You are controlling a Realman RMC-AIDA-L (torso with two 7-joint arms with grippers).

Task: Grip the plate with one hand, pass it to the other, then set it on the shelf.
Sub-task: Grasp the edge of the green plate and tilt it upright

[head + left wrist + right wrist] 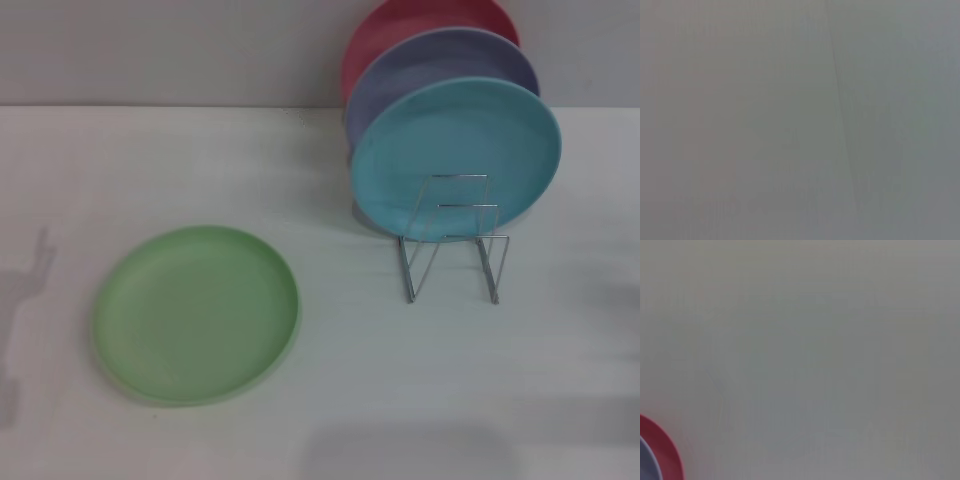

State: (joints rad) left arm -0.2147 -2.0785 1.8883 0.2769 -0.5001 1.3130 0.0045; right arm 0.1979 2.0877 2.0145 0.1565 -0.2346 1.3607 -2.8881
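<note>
The light-green plate (196, 313) lies flat on the white table, left of centre in the head view. The silver wire rack (452, 240) stands to its right, with its front slots bare. Neither gripper shows in any view; only faint arm shadows fall at the table's left edge and front. The left wrist view shows a blank grey surface.
Three plates stand upright in the rack's rear slots: turquoise-blue (456, 153) in front, lavender (445, 68) behind it, red (400, 25) at the back. The red plate's rim (662, 450) shows in a corner of the right wrist view. A grey wall rises behind the table.
</note>
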